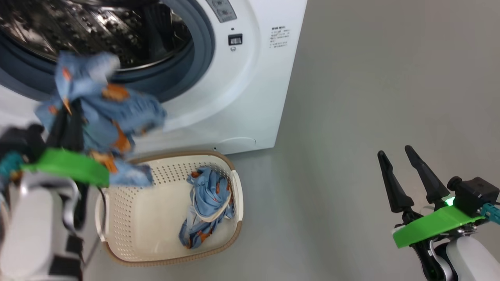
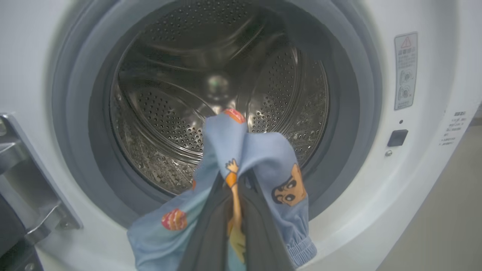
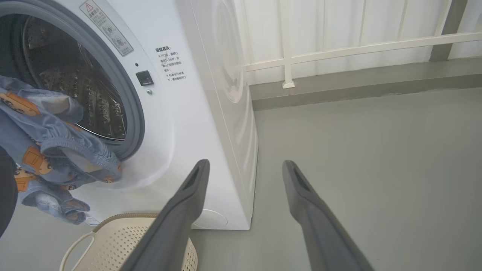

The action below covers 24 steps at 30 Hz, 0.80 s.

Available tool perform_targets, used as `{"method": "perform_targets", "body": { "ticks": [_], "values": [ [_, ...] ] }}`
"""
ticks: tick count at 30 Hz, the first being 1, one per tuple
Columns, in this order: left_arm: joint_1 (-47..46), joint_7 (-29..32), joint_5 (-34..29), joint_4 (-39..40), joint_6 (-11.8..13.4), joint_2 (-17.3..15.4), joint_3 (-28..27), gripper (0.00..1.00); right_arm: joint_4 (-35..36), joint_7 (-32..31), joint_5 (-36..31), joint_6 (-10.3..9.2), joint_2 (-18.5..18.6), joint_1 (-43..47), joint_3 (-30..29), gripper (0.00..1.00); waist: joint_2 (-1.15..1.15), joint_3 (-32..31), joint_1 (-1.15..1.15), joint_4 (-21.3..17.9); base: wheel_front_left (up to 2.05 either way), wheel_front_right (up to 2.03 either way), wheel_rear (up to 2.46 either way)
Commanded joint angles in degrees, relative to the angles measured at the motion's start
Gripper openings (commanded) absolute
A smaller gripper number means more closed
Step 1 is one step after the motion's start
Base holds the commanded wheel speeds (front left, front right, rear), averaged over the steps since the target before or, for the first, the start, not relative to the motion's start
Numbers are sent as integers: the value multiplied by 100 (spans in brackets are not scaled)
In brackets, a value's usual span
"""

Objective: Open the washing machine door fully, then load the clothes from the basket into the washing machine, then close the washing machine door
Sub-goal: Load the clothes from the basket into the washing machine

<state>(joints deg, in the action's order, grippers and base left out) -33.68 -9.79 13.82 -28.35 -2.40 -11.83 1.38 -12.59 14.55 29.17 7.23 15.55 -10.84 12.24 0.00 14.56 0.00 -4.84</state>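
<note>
My left gripper (image 2: pixel 235 182) is shut on a light blue garment (image 1: pixel 99 111) and holds it up just in front of the washing machine (image 1: pixel 254 97). The mouth of the steel drum (image 2: pixel 211 94) stands open behind it, ringed by the grey-blue gasket (image 2: pixel 342 124). The cloth drapes over the dark fingers (image 2: pixel 211 233) and hangs above the basket. A second blue garment (image 1: pixel 207 203) lies in the cream basket (image 1: pixel 234 195) on the floor below the opening. My right gripper (image 1: pixel 394 151) stands open and empty over the floor, well to the right. The door is swung open to the left, mostly out of view.
A metal door hinge bracket (image 2: pixel 26 188) sits at the opening's left side. Bare grey floor (image 1: pixel 351 117) stretches right of the machine. A white railing (image 3: pixel 357 49) and wall run behind the machine in the right wrist view, where the basket rim (image 3: pixel 113 222) also shows.
</note>
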Motion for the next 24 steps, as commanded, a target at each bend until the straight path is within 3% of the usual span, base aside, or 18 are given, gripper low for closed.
{"method": "perform_targets", "body": {
  "ticks": [1, 8, 24],
  "values": [
    [-302, 28, -93, 101, 58, -263, -163, 0, 142, 45, 57, 25, 57, -117, 73, 100, 0, 170, 0, -93, 0, 0, 0],
    [-1655, 313, -232, -689, 120, -451, -38, 0, 180, 45, 77, 25, -4, -356, 104, 100, 0, 636, 0, -224, 0, 0, 0],
    [-4045, 448, -256, -3351, 227, -498, 127, 0, 242, 45, 128, 25, -137, -1110, 322, 100, 0, 1644, 0, -594, 0, 0, 0]
  ]
}}
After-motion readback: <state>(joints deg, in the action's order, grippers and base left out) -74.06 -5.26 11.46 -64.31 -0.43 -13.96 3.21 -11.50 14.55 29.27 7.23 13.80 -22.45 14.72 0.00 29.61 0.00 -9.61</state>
